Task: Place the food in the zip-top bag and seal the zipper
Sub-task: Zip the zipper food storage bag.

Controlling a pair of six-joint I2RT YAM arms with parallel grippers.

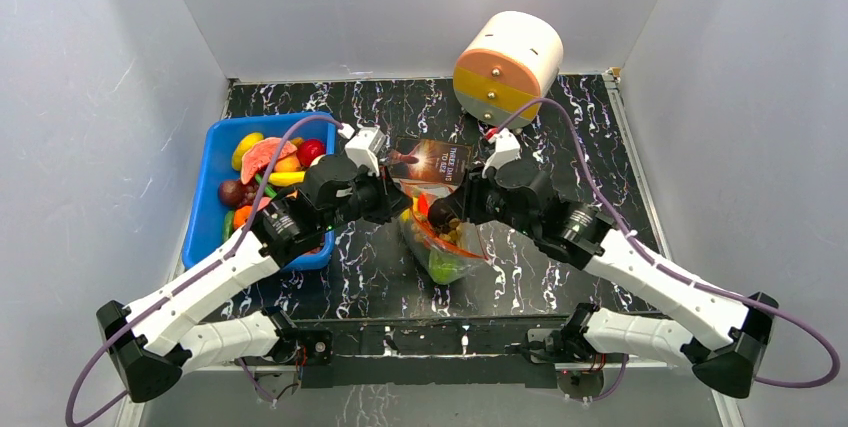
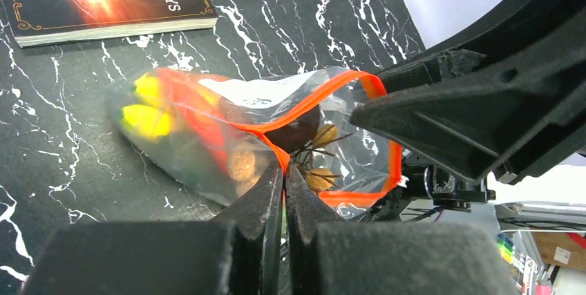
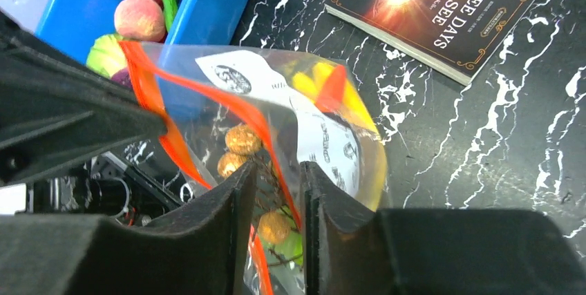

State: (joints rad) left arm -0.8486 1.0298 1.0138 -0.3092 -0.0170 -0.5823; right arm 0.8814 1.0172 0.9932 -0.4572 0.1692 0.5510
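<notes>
From above, the left gripper (image 1: 400, 207) and right gripper (image 1: 438, 215) meet over the zip-top bag (image 1: 450, 252), which lies beside the blue bin (image 1: 208, 209). Left wrist view — fingers (image 2: 266, 198) pinched tight on the orange zipper (image 2: 304, 107). Right wrist view — fingers (image 3: 221, 219) a sliver apart, around the bag's rim, with toy food (image 3: 243, 139) inside.

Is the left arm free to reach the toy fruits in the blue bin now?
Probably not yet: the left gripper is shut on the rim of the zip-top bag. The blue bin with the toy fruits lies close on its left, so it should reach after letting go.
</notes>
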